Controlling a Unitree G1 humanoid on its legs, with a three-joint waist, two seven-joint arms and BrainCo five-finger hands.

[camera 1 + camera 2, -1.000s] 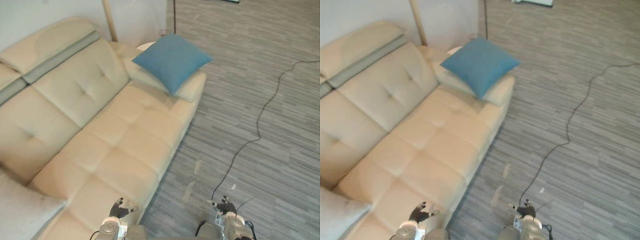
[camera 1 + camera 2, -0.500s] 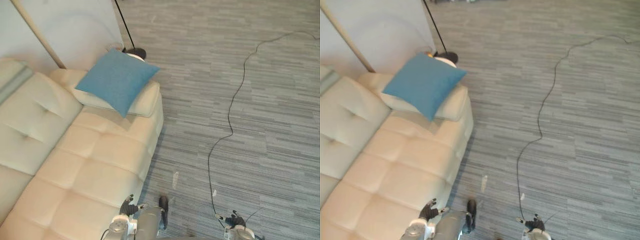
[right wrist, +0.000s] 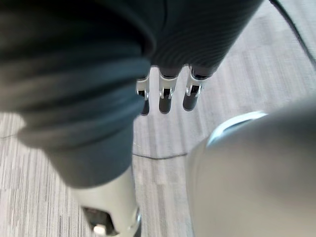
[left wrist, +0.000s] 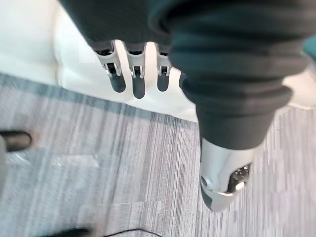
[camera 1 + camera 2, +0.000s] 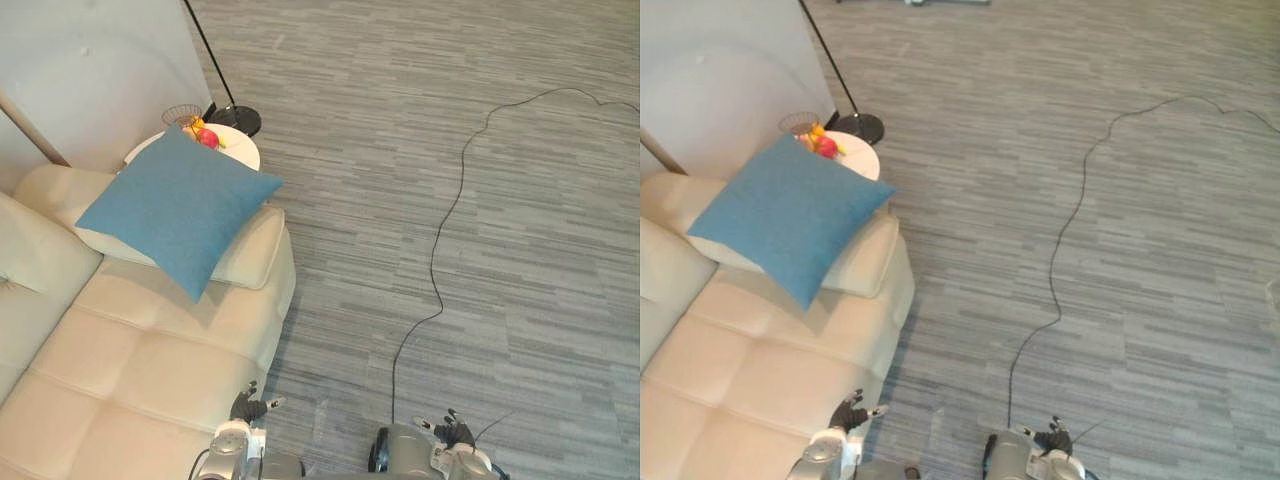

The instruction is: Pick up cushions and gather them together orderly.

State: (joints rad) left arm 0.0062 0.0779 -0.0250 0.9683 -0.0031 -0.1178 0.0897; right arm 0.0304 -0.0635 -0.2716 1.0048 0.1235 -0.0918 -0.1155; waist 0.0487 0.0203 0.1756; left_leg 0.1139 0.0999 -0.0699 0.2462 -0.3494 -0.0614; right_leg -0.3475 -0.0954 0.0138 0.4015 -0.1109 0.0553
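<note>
A blue square cushion [image 5: 175, 207] leans on the armrest at the end of a cream leather sofa [image 5: 120, 380], one corner hanging down over the seat. My left hand [image 5: 247, 408] hangs low by the sofa's front edge, its fingers [image 4: 132, 74] relaxed and holding nothing. Over the grey floor to the right, my right hand [image 5: 448, 430] is also low, with fingers [image 3: 168, 94] straight and empty. Both hands are well short of the cushion.
A small round white side table [image 5: 238, 145] stands behind the armrest, carrying a wire bowl of fruit [image 5: 193, 123]. A floor lamp's black base [image 5: 240, 120] sits beside it by the white wall. A thin black cable [image 5: 450, 210] snakes across the grey striped floor.
The camera has swung right along the sofa: most of the backrest has left the picture, and the cushion sits lower left and larger. The side table and fruit bowl have come into sight. Both hands stay low.
</note>
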